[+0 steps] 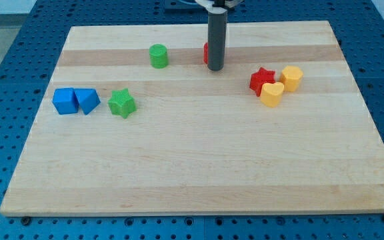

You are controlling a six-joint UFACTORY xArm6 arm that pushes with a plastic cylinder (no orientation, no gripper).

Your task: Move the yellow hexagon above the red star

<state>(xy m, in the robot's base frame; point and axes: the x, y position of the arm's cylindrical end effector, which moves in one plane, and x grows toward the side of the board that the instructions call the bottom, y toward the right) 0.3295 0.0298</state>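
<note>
The yellow hexagon (pixel 292 77) sits at the view's right, touching the red star (pixel 262 80) on the star's right side. A yellow heart-shaped block (pixel 271 94) lies just below the star, touching it. My tip (pixel 215 68) rests on the board to the left of the star, about a block's width or more away from it. A red block (pixel 206 53) is mostly hidden behind the rod; its shape cannot be made out.
A green cylinder (pixel 158 56) stands left of the rod near the view's top. A green star (pixel 121 103), a blue triangle (pixel 87 101) and a blue cube (pixel 65 101) sit in a row at the view's left. The wooden board (pixel 199 167) lies on a blue perforated table.
</note>
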